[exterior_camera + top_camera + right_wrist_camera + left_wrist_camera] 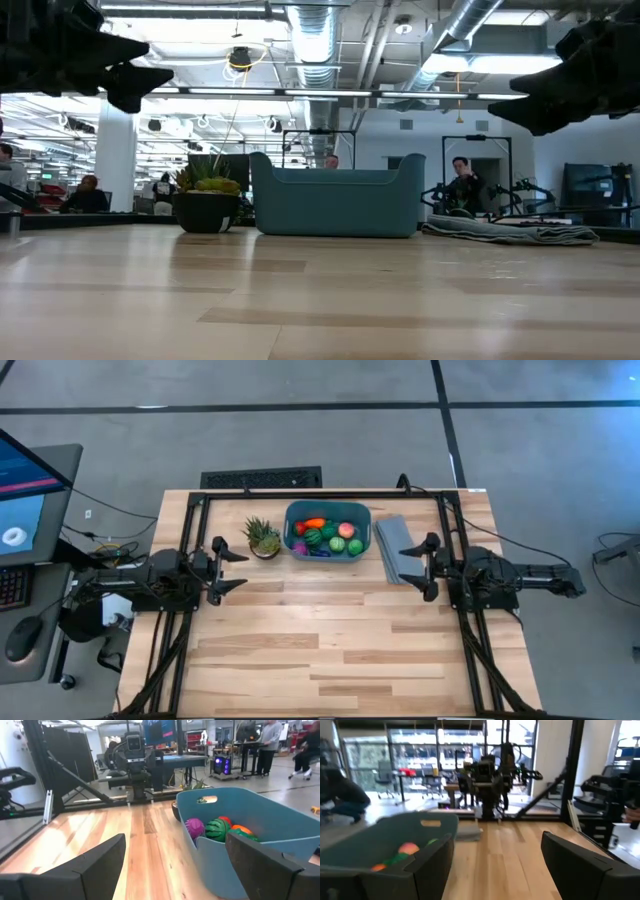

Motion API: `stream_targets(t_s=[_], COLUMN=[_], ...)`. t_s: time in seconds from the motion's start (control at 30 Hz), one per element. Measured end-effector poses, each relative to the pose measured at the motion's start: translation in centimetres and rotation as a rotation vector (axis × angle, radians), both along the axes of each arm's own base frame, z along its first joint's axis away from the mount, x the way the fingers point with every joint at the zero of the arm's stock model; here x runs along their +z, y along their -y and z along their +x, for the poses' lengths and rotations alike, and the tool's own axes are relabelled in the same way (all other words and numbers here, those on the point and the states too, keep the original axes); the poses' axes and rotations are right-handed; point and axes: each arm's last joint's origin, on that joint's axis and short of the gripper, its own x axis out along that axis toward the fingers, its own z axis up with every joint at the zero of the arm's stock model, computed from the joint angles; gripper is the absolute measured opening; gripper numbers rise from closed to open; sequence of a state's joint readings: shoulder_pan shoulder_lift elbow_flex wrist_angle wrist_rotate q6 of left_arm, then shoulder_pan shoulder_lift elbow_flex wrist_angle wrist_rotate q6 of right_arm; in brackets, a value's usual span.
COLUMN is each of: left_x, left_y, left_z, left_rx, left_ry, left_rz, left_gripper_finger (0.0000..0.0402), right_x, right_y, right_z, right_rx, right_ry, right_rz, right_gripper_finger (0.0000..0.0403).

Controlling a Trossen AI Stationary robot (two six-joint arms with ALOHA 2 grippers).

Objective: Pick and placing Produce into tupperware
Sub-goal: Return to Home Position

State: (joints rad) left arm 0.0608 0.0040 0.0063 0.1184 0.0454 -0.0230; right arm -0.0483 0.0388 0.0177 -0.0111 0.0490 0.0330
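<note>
Produce (327, 536): found heaped inside teal tupperware (329, 505) at far middle of table (330, 650); logged left gripper (240, 570) and right gripper (408, 567) spread, empty, well apart either side; judged packing finished, homing step in hand, next needing only arms parked.

Robotics lab: ceiling ducts (310, 35), desks (415, 773).

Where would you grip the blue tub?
By a short end wall of the blue tub, at its handle slot, coming down from above with one finger inside the rim. It stands upright and open-topped, and the produce lies below the rim. The left gripper and right gripper wait open.
</note>
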Motion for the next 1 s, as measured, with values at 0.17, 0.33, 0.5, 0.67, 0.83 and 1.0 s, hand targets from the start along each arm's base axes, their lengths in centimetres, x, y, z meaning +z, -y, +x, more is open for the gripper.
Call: stream_targets(t_s=[0.17,0.33,0.5,0.67,0.83,1.0], left_x=[-0.26,-0.41,-0.81,-0.8,-0.84,-0.84], left_y=[0.08,0.0,-0.08,-0.08,-0.1,-0.1], left_z=[0.03,0.04,0.06,0.06,0.09,0.09], left_rx=[-0.031,0.001,0.028,0.03,0.035,0.032], left_ry=[-0.027,-0.043,-0.084,-0.084,-0.088,-0.087], left_rz=[-0.013,0.001,-0.002,0.01,0.011,-0.023], left_gripper_finger=[0.0288,0.0288,0.0288,0.0288,0.0288,0.0288], right_x=[0.01,0.01,0.0,0.01,0.01,0.01], right_y=[0.0,0.0,-0.01,-0.01,-0.01,-0.01], right_z=[0.0,0.0,0.0,0.0,0.0,0.0], right_rx=[0.001,0.0,0.001,0.001,0.001,0.001], right_ry=[-0.001,-0.002,-0.003,-0.003,-0.003,-0.003], right_rz=[-0.007,-0.007,-0.007,-0.007,-0.007,-0.007], right_gripper_finger=[0.0365,0.0366,0.0366,0.0365,0.0366,0.0366])
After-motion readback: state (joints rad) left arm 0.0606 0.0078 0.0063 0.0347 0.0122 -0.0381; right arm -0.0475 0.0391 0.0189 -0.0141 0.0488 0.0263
